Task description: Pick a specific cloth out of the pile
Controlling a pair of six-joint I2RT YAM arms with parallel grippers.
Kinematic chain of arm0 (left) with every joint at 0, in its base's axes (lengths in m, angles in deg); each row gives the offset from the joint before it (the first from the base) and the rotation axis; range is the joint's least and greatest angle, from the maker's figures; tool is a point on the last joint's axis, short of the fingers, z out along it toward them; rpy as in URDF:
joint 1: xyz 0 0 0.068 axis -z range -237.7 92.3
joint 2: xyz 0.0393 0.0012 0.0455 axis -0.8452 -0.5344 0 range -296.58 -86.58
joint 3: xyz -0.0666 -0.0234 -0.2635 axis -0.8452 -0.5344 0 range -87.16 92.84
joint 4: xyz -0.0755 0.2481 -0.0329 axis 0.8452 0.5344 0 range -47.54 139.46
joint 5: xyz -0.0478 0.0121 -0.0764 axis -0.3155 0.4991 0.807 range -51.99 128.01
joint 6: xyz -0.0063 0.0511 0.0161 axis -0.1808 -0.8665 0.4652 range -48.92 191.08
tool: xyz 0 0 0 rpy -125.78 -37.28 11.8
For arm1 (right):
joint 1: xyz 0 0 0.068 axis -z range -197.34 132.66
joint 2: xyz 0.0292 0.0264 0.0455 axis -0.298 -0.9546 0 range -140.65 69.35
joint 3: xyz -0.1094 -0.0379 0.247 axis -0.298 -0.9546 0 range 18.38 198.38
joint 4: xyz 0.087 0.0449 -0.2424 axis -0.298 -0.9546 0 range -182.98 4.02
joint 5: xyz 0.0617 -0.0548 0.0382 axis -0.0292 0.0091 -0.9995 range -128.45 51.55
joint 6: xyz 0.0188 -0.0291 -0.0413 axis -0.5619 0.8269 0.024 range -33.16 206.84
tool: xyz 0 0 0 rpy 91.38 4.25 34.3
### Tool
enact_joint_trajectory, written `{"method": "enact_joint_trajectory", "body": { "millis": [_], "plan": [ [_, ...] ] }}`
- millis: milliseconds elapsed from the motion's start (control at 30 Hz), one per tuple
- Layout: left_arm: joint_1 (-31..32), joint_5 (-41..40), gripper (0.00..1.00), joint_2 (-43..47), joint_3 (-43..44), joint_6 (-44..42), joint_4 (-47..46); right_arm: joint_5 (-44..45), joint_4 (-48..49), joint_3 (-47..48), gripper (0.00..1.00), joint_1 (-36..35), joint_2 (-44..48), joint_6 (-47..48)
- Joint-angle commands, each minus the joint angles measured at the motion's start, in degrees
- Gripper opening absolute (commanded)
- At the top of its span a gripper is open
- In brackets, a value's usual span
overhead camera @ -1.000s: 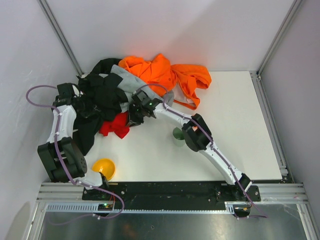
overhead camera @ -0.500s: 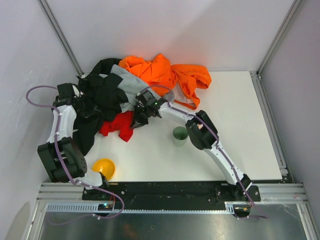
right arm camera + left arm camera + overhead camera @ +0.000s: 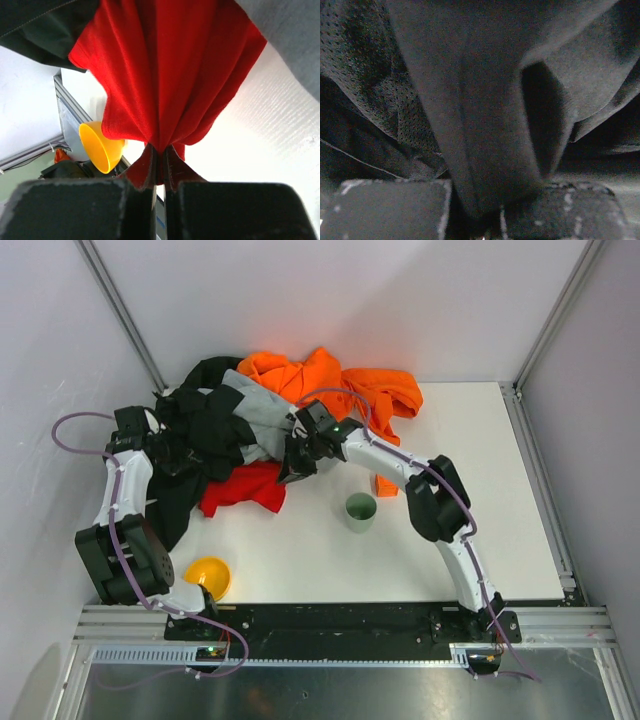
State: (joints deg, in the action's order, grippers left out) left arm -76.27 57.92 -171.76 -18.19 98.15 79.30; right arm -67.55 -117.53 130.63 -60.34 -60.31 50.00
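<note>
The red cloth (image 3: pixel 245 487) is pinched at a gathered fold by the closed right gripper (image 3: pixel 293 468), at the near side of the pile (image 3: pixel 262 410) toward the counter's left edge. The black garment (image 3: pixel 205 435) is clamped by the left gripper (image 3: pixel 480 212). Should the narrow pinch slip, or the overlapping black garment be dragged along, the cloth could be lost.

Right hand (image 3: pixel 297 464) and pinched cloth (image 3: pixel 245 488) farther right than before.
</note>
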Motion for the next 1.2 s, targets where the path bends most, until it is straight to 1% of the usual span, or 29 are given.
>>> {"method": "enact_joint_trajectory", "body": {
  "millis": [0, 233, 533, 700, 833, 867, 900, 967, 1033, 1133, 1167],
  "plan": [
    [-0.45, 1.04, 0.01, 1.14, 0.08, 1.82, -2.39, 1.56, -5.47, 4.21, 0.0, 1.0, 6.73, 4.94],
    [-0.42, 1.85, 0.01, -0.66, 0.6, 2.67, -3.25, 2.05, -9.83, 12.37, 0.0, 2.4, 9.54, 8.74],
    [-0.46, 1.25, 0.01, -2.22, 1.57, 2.77, -3.56, 1.42, -10.03, 20.65, 0.0, 2.44, 13.36, 9.89],
    [-0.38, 1.72, 0.01, -3.18, 1.6, 3.21, -3.99, 2.66, -8.55, 20.37, 0.0, 2.36, 15.07, 11.0],
    [-0.41, 1.87, 0.01, -3.58, 1.88, 2.99, -4.05, 2.73, -12.06, 20.0, 0.0, 2.21, 12.72, 12.7],
    [-0.37, 1.88, 0.01, -3.67, 1.92, 2.9, -4.1, 2.77, -13.5, 19.97, 0.02, 2.09, 11.95, 13.21],
    [-0.39, 1.85, 0.01, -3.67, 1.98, 2.86, -4.12, 2.89, -14.75, 19.96, 0.04, 1.8, 10.87, 14.08],
    [-0.41, 1.86, 0.01, -3.85, 2.1, 2.8, -4.09, 3.19, -17.73, 20.01, 0.12, 1.28, 8.74, 15.55],
    [-0.42, 1.95, 0.01, -3.96, 2.08, 2.7, -4.15, 3.64, -20.45, 20.35, 0.3, 0.69, 6.53, 16.42],
    [-0.44, 1.99, 0.01, -4.09, 2.01, 2.58, -4.07, 5.62, -23.28, 20.44, 0.64, -0.01, 4.88, 16.89],
    [-0.43, 1.99, 0.01, -4.1, 1.94, 2.56, -4.11, 6.51, -23.77, 20.32, 0.73, -0.26, 4.78, 17.06]
  ]
}}
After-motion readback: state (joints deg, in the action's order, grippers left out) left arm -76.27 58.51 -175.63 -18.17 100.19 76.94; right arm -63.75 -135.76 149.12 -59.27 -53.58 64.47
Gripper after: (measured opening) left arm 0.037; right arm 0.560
